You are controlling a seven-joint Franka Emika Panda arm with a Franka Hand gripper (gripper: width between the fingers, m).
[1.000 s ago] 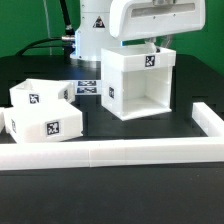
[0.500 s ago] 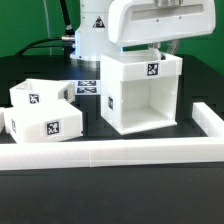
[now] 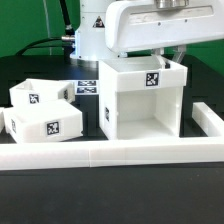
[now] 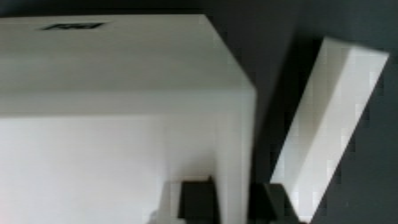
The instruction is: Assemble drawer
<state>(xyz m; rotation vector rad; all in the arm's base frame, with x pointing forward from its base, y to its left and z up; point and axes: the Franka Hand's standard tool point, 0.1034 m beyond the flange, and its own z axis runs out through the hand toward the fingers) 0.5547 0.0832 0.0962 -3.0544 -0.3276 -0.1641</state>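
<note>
The large white cube-like housing (image 3: pixel 145 100) stands open-fronted on the black table, right of centre, with a square tag on its top front edge. My gripper (image 3: pixel 163 57) comes down from above and is shut on the housing's upper right wall. In the wrist view the two dark fingers (image 4: pixel 196 200) straddle that white wall, with the gripper (image 4: pixel 233 203) closed on it, and the housing (image 4: pixel 107 100) fills most of the picture. Two small tagged trays (image 3: pixel 40 95) (image 3: pixel 40 125) lie on the exterior view's left, apart from the housing.
The long low white border rail (image 3: pixel 110 152) runs along the front and turns back on the exterior view's right (image 3: pixel 210 120), close to the housing; it also shows in the wrist view (image 4: pixel 338 110). The marker board (image 3: pixel 88 88) lies behind the trays. The robot base (image 3: pixel 90 30) stands at the back.
The housing, held by my gripper, has moved toward the front rail and slightly to the exterior view's right. The trays have not moved.
</note>
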